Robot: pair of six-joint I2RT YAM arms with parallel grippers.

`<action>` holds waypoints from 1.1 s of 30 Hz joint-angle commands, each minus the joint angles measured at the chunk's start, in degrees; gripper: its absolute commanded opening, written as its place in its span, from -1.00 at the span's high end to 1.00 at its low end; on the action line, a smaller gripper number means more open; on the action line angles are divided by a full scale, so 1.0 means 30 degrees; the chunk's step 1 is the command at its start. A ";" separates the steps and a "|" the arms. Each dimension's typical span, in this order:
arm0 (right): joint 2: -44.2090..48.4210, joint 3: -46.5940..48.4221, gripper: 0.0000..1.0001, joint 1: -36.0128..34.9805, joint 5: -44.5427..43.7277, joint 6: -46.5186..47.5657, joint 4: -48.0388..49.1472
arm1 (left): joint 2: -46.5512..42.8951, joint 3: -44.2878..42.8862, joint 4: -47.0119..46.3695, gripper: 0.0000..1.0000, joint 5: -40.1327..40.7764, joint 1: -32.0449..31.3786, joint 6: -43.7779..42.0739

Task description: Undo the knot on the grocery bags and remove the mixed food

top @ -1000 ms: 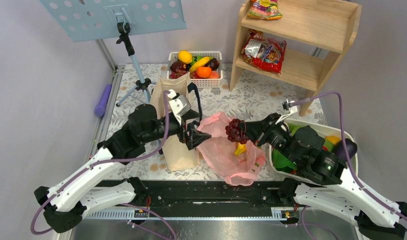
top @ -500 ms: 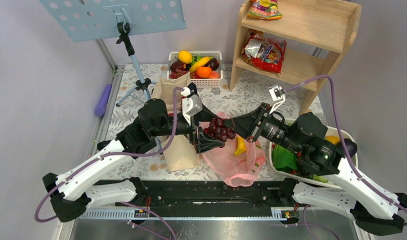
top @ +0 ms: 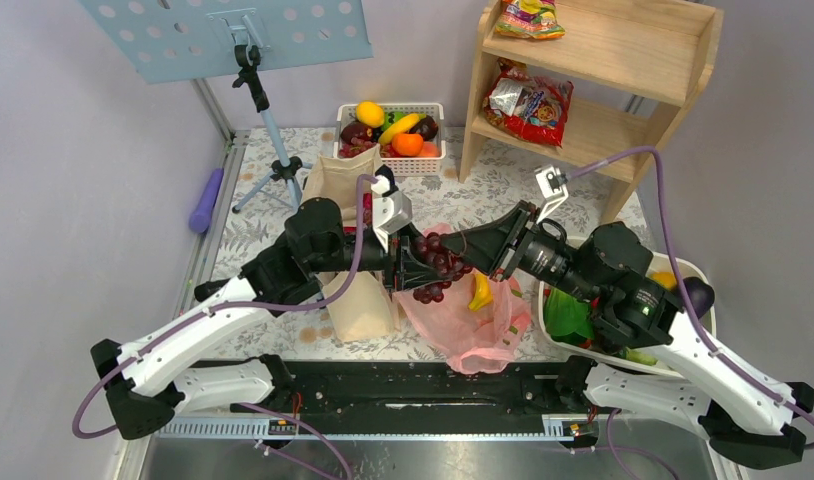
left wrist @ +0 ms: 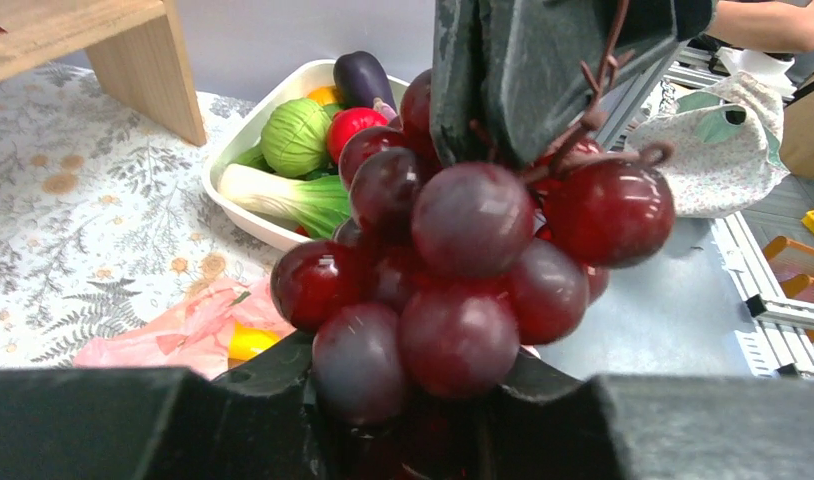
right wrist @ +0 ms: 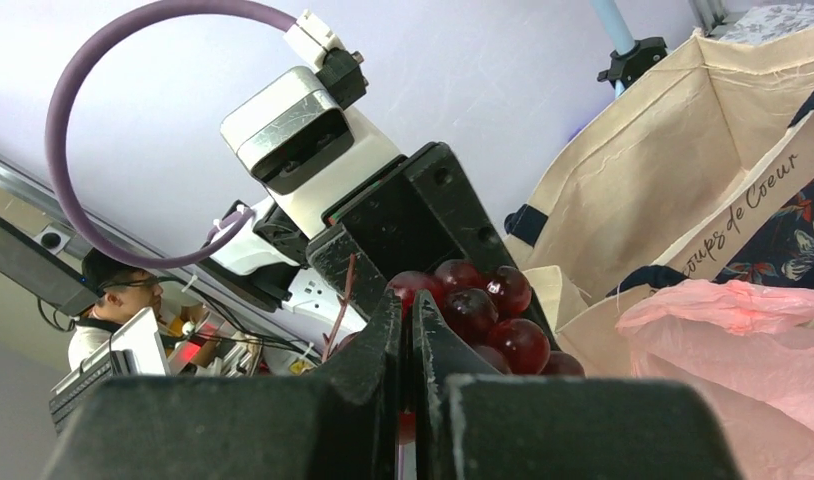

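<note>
The light was bright and even, and it came from above. Shadows on the table were soft. Little white shiny spots sat on the grapes, which looked sharp. The left fingers were dark and blurry up close. The right fingers were blurry too, but the cloth bag behind looked clear.

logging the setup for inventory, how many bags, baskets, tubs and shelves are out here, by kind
pink plastic bag: 1
canvas tote: 1
white basket: 1
white tub: 1
wooden shelf: 1
total: 5
</note>
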State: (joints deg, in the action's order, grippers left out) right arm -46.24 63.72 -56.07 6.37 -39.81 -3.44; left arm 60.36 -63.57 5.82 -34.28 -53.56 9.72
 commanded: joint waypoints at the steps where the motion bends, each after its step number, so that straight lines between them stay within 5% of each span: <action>1: 0.0491 0.0326 1.00 0.0059 -0.0741 -0.0061 0.1292 | -0.0704 0.0174 -0.1423 0.59 0.0260 -0.0053 0.0172; 4: 0.0690 0.0116 0.94 0.0059 -0.1767 0.0012 0.0444 | -0.0732 -0.0055 -0.1516 0.75 0.0703 -0.0052 0.0380; 10: 0.1928 -0.0323 -0.57 0.0059 -0.4954 0.0980 -0.1234 | 0.0045 -0.1926 -0.0565 0.92 0.2286 -0.0062 0.0358; 13: 0.2759 -0.0244 -0.92 0.0059 -0.6360 0.1692 -0.2235 | 0.0890 -0.3732 0.0550 1.00 0.3160 -0.0048 0.0056; 22: 0.5263 -0.0667 -0.99 0.0059 -0.9312 0.3067 -0.4290 | 0.4363 -0.9419 0.2822 1.00 0.5803 0.0455 -0.1178; 33: 0.6593 -0.1667 -0.99 0.0058 -1.0930 0.3617 -0.6169 | 1.2451 -1.7682 0.4053 1.00 0.7688 0.5232 -0.0533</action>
State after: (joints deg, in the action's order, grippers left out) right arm -27.92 59.24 -56.07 -22.98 -30.52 -20.03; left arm 92.40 -111.11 19.73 -15.42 -41.04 7.42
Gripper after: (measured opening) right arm 0.993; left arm 0.255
